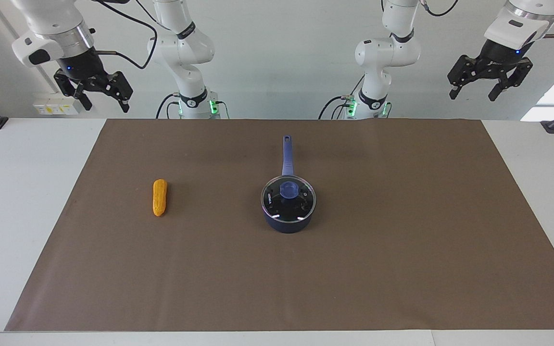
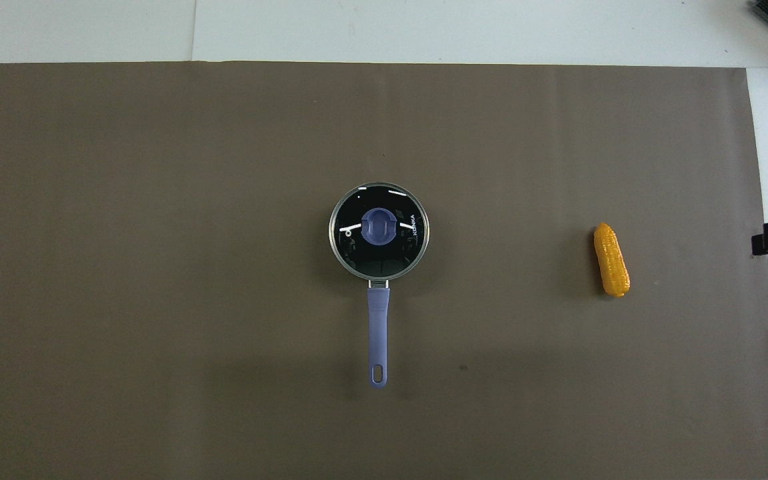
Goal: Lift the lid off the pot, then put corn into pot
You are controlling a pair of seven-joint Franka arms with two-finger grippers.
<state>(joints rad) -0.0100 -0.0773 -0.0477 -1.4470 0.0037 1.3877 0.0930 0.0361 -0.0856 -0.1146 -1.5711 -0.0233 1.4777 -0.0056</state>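
Lid (image 1: 288, 199) on pot (image 1: 288, 222), well apart from both raised grippers' spread fingers (image 1: 454, 91).

Both arms are glossy white with rounded joint housings and black rings at the joints. Green lights glow at their bases. Black cables loop from the wrists. The left gripper (image 1: 485, 91) and right gripper (image 1: 103, 102) are black, each with a small blue light above.
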